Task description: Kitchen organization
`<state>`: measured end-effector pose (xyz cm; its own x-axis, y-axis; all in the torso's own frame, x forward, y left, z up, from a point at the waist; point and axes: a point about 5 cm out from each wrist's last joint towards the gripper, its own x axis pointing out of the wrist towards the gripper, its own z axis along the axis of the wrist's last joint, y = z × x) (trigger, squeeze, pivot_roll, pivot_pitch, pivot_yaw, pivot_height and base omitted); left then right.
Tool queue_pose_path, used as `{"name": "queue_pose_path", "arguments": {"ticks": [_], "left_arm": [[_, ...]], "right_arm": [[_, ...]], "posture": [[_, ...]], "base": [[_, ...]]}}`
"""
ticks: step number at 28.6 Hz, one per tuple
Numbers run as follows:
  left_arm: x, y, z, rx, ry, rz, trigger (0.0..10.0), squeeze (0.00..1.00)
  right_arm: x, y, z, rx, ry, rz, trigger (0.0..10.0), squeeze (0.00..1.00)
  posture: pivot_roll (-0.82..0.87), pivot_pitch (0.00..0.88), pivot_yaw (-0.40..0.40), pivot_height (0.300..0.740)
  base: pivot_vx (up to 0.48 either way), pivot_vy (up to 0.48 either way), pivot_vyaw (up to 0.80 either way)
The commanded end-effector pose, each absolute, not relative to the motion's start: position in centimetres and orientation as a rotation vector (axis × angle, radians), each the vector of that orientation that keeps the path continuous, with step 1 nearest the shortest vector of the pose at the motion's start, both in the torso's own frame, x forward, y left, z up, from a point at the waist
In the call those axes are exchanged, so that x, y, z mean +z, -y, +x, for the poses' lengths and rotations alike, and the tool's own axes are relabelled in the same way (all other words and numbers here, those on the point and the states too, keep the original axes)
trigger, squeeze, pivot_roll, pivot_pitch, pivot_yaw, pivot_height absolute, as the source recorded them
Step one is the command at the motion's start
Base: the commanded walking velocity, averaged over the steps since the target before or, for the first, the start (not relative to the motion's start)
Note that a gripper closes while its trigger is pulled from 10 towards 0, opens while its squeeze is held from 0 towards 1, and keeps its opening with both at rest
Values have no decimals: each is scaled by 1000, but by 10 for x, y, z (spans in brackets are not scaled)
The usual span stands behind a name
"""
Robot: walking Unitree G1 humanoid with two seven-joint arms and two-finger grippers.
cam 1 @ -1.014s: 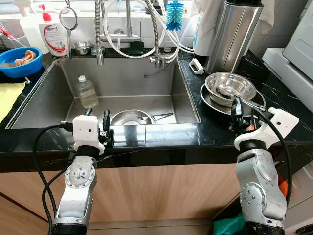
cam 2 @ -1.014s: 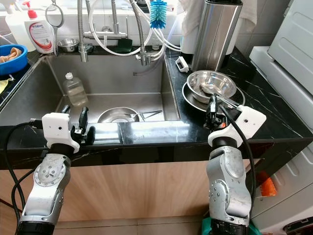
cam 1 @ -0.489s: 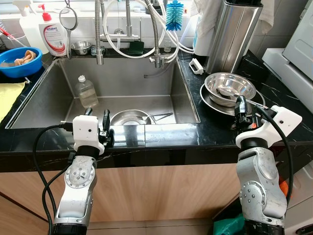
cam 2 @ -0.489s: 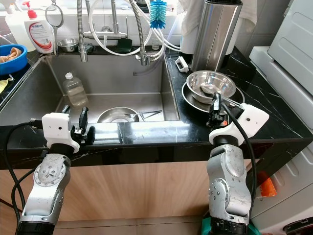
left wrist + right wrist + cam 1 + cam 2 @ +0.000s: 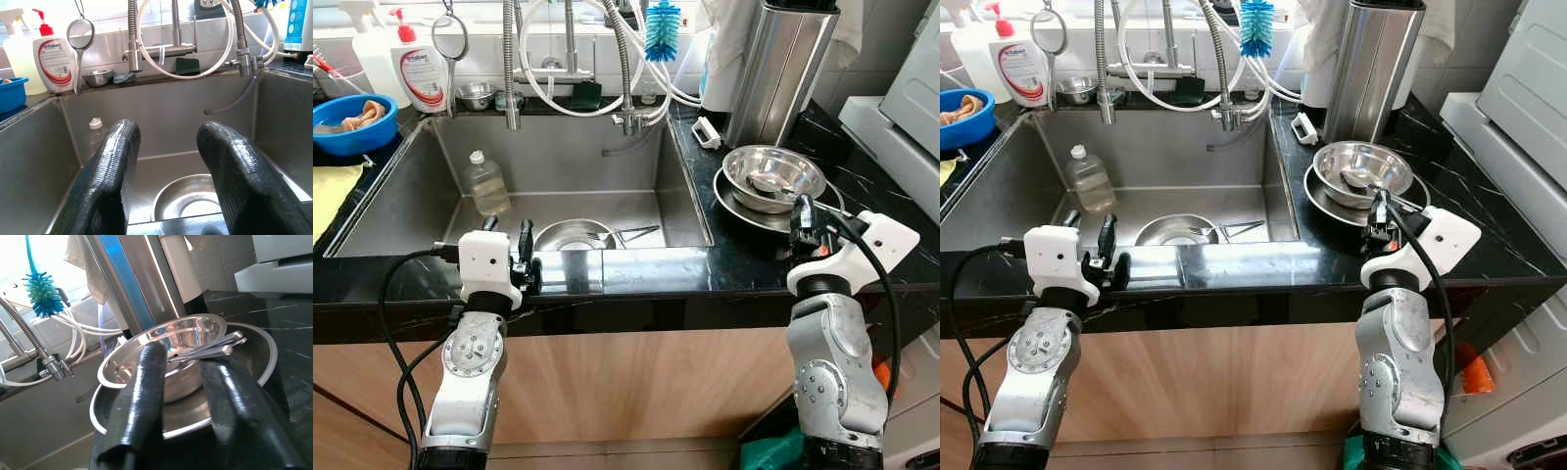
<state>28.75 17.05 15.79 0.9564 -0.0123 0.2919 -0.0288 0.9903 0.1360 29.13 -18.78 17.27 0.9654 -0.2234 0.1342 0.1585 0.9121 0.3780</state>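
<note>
Right gripper (image 5: pixel 805 217) open, empty, at near rim of stacked steel bowls (image 5: pixel 773 176) (utensils inside).

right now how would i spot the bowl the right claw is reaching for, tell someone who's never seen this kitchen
Start at the steel sink and move to the black counter on its right. In front of the tall steel canister lies a wide shallow dish; the bowl sits in it, just beyond the right claw. Like the sink's bowl, it holds utensils, but it is stacked.
</note>
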Motion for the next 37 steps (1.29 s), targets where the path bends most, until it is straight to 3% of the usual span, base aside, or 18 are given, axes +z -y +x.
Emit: {"name": "queue_pose_path", "arguments": {"ticks": [1,24,25,26,37], "left_arm": [[152,-172,286,5,270,142,10000,0],[151,-173,285,10,265,145,10000,0],[151,-173,285,11,265,145,10000,0],[151,-173,285,11,265,145,10000,0],[151,-173,285,15,266,143,10000,0]], "right_arm": [[174,188,292,-203,180,385,0,0],[180,176,295,-147,198,401,0,0],[181,175,295,-134,205,401,745,0],[185,172,295,-110,222,385,10000,0],[205,164,297,-53,317,280,10000,0]], "posture": [[-62,10,-15,706],[-61,7,-15,706],[-61,7,-15,706],[-61,7,-15,706],[-62,6,-18,706]], "base": [[0,0,0],[0,0,0],[0,0,0],[0,0,0],[0,0,0]]}}
